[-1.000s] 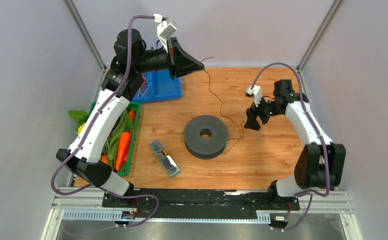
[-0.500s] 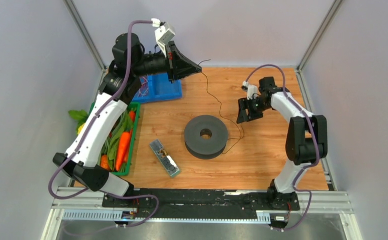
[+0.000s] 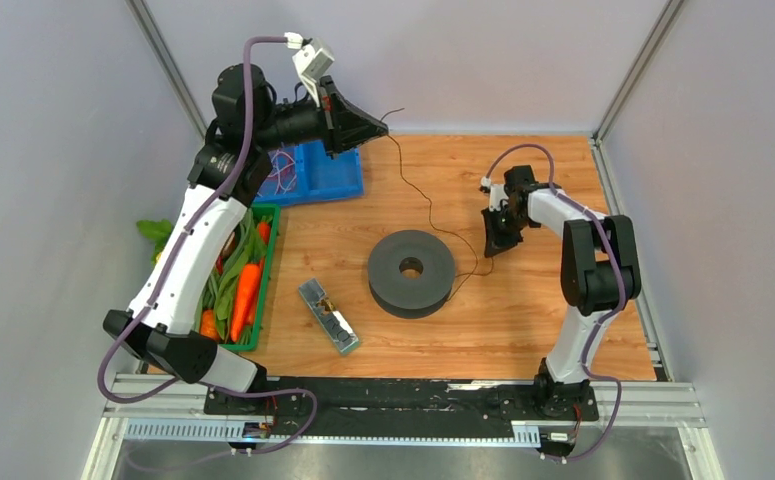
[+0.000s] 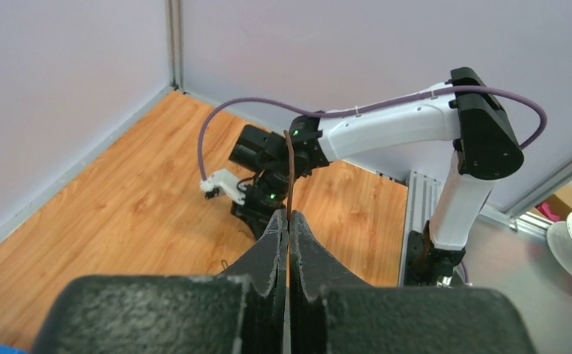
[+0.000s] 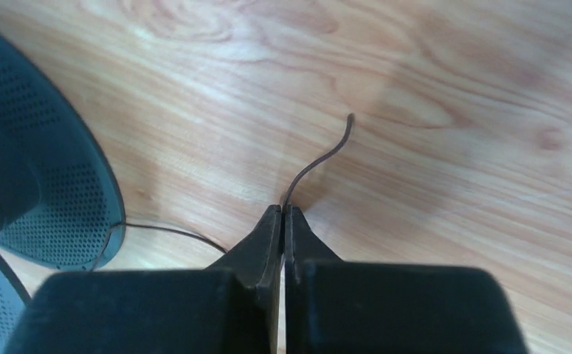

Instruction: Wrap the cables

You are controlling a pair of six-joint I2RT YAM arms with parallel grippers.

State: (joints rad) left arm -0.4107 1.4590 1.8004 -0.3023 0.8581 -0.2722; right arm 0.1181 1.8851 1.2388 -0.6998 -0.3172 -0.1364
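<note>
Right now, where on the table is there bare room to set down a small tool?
Free: the near right of the table, between spool and right arm; also the strip between bin and spool. Crowded: just right of the spool, where the wire loops by the right hand; and near left, with crate and box.

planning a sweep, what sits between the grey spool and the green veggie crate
A small clear case, lying at an angle, sits between the spool and crate, touching neither; the top view shows it.

L claw (image 3: 382,129) raised, pinched closed; R claw (image 3: 492,249) low, pinched closed
</note>
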